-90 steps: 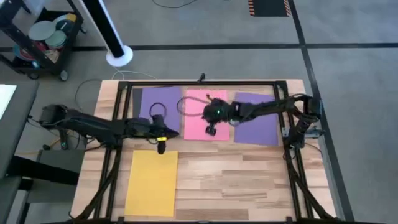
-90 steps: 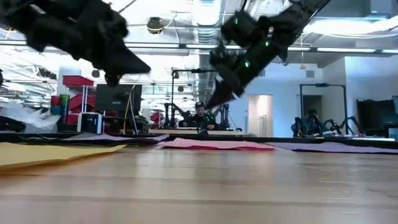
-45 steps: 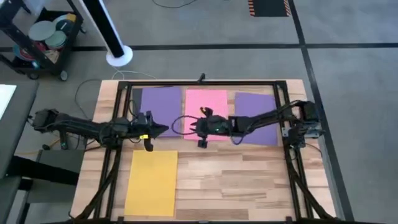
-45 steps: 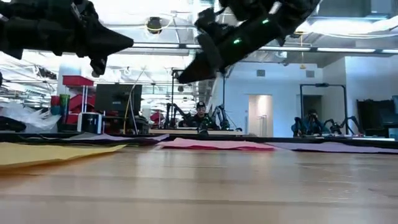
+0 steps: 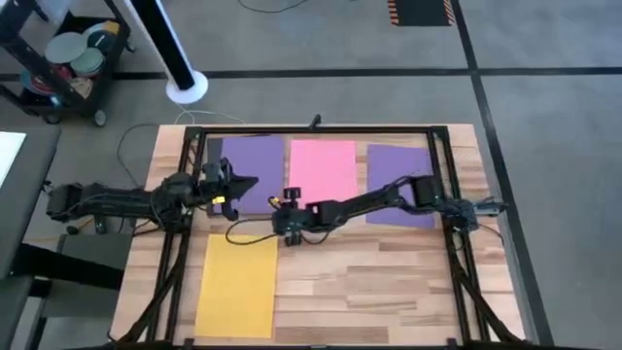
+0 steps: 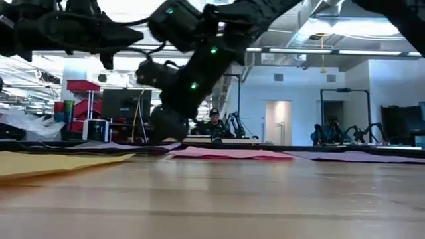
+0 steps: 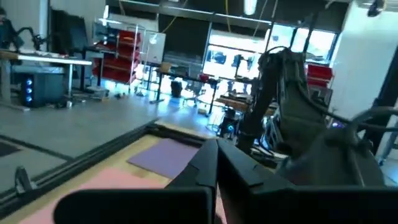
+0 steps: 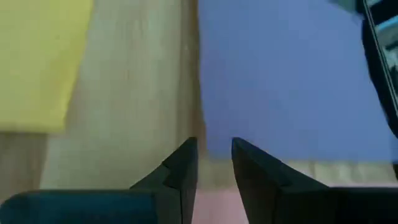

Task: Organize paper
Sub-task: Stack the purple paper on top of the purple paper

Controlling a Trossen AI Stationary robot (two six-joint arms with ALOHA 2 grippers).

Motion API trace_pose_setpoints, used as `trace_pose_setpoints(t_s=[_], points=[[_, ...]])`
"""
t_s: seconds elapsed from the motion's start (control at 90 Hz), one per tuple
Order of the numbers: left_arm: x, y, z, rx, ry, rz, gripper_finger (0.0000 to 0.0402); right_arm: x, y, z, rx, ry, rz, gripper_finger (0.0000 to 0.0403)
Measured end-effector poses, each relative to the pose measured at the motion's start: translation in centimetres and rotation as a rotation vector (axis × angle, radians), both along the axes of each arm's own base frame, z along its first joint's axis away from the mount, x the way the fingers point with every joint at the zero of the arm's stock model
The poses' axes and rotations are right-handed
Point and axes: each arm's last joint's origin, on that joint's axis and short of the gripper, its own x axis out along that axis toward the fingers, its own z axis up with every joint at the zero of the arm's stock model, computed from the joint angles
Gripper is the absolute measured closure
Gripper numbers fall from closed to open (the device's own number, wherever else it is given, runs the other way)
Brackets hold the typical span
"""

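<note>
Five sheets of paper lie flat on the wooden table: a purple one (image 5: 251, 160) at the far left, a dark grey one mostly hidden under it, a pink one (image 5: 324, 167) beside the purple one, a second purple one (image 5: 400, 175) at the far right, and a yellow one (image 5: 238, 284) at the near left. My right gripper (image 5: 280, 208) reaches across from the right. It is low over the left purple sheet's near right corner (image 8: 214, 140), its fingers a narrow gap apart (image 8: 214, 158). My left gripper (image 5: 251, 183) is shut and held level above the left purple sheet, pointing right. My right gripper slants down toward the table's left, with its fingertips (image 8: 186, 152) at the near right corner of the left purple sheet. Whether they touch the sheet, I cannot tell. My left gripper touches nothing.
A black frame (image 5: 321, 129) rails the table's far edge and both sides. The right arm (image 5: 389, 199) stretches low across the pink sheet's near edge. Bare wood (image 5: 379, 282) lies to the right of the yellow sheet. A cart (image 5: 68, 63) stands on the floor beyond the table's left corner.
My right gripper has swept from over the pink sheet toward the table's left and near edge, and has come down to the left purple sheet's near right corner. My left gripper has risen, drawn back toward the far left, and tipped from pointing down to level. The sheets have stayed put.
</note>
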Motion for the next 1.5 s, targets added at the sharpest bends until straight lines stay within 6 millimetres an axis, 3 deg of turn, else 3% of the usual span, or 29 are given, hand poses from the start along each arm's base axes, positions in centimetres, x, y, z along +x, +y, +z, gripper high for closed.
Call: trace_pose_setpoints(t_s=[0.233,0.478,0.689,0.778,0.856,1.022,1.133,1.289,1.5], points=[[-0.4,0.4,0.1,0.030,0.008,-0.004,0.0401,1.4,-0.4,-1.5,-0.019,0.060,0.015,0.0304],[-0.6,0.4,-0.1,0.028,0.032,-0.006,0.0401,1.5,-0.8,-1.5,-0.056,0.052,-0.032,0.0311],[-0.9,0.3,0.3,0.050,0.002,-0.022,0.0401,1.4,-1.8,-1.4,-0.074,0.062,-0.062,0.0357],[-1.1,0.1,0.5,0.057,-0.014,-0.043,0.0401,1.4,-1.5,-1.4,-0.077,0.067,-0.054,0.0391],[-1.2,0.1,0.6,0.057,-0.019,-0.045,0.0401,1.1,-1.0,-0.7,-0.083,0.075,-0.039,0.0398],[-1.3,0.1,0.4,0.047,0.006,-0.045,0.0401,0.6,-0.2,2.8,-0.083,0.077,-0.060,0.0402],[-1.3,0.1,0.2,0.020,0.014,-0.049,0.0401,-0.8,-0.4,5.7,-0.091,0.105,-0.113,0.0402],[-1.3,0.1,0.2,0.007,0.016,-0.052,0.0401,-4.1,-1.6,10.5,-0.087,0.147,-0.262,0.0402],[-1.2,0.0,0.1,0.001,0.020,-0.078,0.0401,-9.8,-3.5,14.3,-0.057,0.315,-0.518,0.0403]])
